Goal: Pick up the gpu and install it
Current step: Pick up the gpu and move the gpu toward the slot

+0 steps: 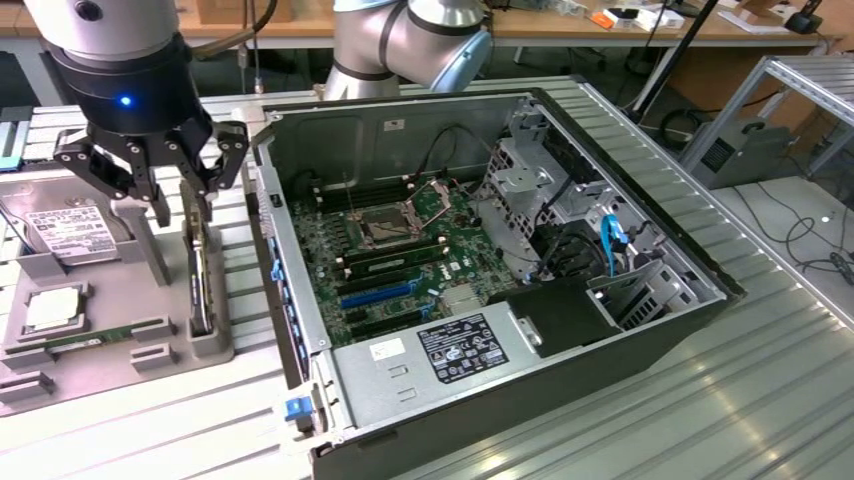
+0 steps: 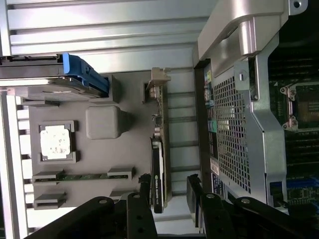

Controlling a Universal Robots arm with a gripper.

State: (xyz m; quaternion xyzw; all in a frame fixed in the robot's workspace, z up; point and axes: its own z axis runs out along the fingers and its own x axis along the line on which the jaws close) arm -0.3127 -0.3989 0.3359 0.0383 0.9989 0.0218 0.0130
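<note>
Open PC case (image 1: 534, 330) nearest, motherboard (image 1: 387, 250) exposed. Just beside it, on the exterior view's left, a grey tray (image 1: 114, 300). The gpu (image 1: 198, 270) stands on edge in the tray's slot closest to the case. Gripper (image 1: 180, 205) hovers over the gpu's far end, jaws part open either side of the card, gripping nothing. Also on the tray: cpu (image 1: 54, 308), then hard drive (image 1: 74, 235) further back.

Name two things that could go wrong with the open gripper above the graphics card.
1. The graphics card stands on edge in the grey holder; if the gripper closes off-centre, it may slip or tilt.
2. The computer case wall stands close beside; a lifted card could knock it.
</note>
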